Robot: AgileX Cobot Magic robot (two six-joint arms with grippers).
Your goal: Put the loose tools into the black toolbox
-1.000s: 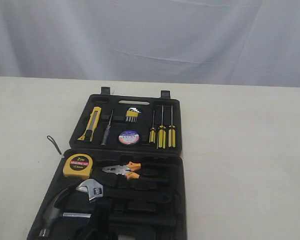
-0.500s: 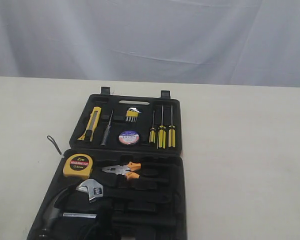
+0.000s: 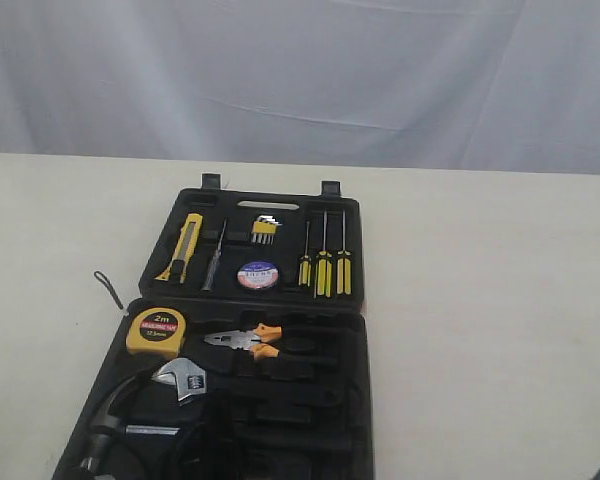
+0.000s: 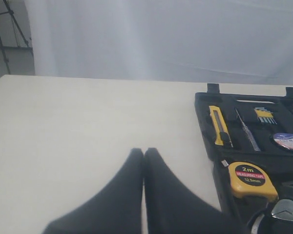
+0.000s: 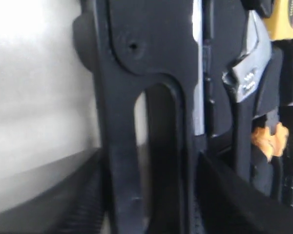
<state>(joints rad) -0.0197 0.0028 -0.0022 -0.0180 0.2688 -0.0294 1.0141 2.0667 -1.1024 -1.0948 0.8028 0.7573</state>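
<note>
Your black toolbox [image 3: 354, 372] lies wide open in the lower middle of the exterior view, both halves flat on the pale table [image 3: 500, 320]. The loose tools all sit in its moulded slots. The yellow "2m" tape measure [image 3: 156, 331] is at the upper left of the near half, with the orange-and-black-handled pliers [image 3: 252, 341] just right of it. The yellow-black utility knife [image 3: 183, 246] is at the left of the far half, and the small tape roll [image 3: 258, 275] with its white-red label is at that half's middle. Yellow-handled screwdrivers [image 3: 325, 266] stand right of the roll. A silver wrench [image 3: 183, 378] and a hammer [image 3: 108, 425] lie below the tape measure.

Your left gripper [image 4: 143, 152] hangs over bare table left of the box, fingers pressed together and empty. Your right gripper [image 5: 151, 163] has its pads on either side of a black bar of the toolbox; you cannot tell whether they press on it.
</note>
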